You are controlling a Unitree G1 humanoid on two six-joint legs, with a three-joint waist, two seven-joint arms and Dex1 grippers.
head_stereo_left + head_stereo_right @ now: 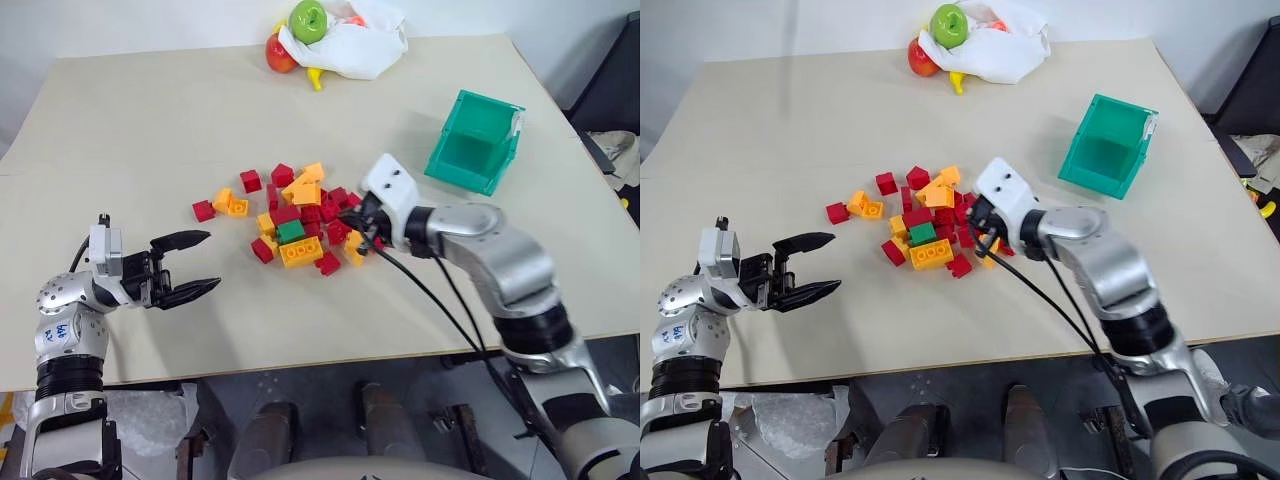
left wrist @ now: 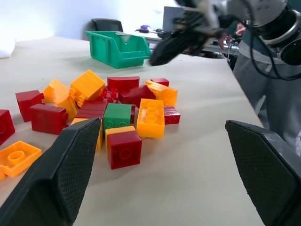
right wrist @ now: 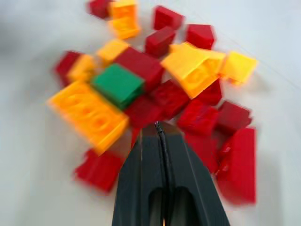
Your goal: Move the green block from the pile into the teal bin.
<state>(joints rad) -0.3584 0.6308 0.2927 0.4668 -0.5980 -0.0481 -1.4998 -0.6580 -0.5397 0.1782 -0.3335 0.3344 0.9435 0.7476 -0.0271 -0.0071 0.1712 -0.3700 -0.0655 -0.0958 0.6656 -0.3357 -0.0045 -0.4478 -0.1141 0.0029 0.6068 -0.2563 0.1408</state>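
The green block (image 1: pixel 291 231) lies near the front of the pile (image 1: pixel 300 205) of red and orange-yellow bricks at mid-table, just behind a long orange brick (image 1: pixel 301 252). Hovering over the pile's right side, just right of the green block, my right gripper (image 1: pixel 352 220) points down toward it. In the right wrist view its fingers (image 3: pixel 150 160) are pressed together, shut and holding nothing. The left gripper (image 1: pixel 208 262) stands open to the left of the pile, apart from the bricks. At the far right of the table sits the teal bin (image 1: pixel 475 140), with nothing in the part of it I can see.
A white bag (image 1: pixel 350 45) with a green apple (image 1: pixel 308 18) and a red fruit (image 1: pixel 279 54) lies at the table's far edge. Black cables (image 1: pixel 430 295) trail from my right wrist over the front edge. A bare strip of table separates the pile from the bin.
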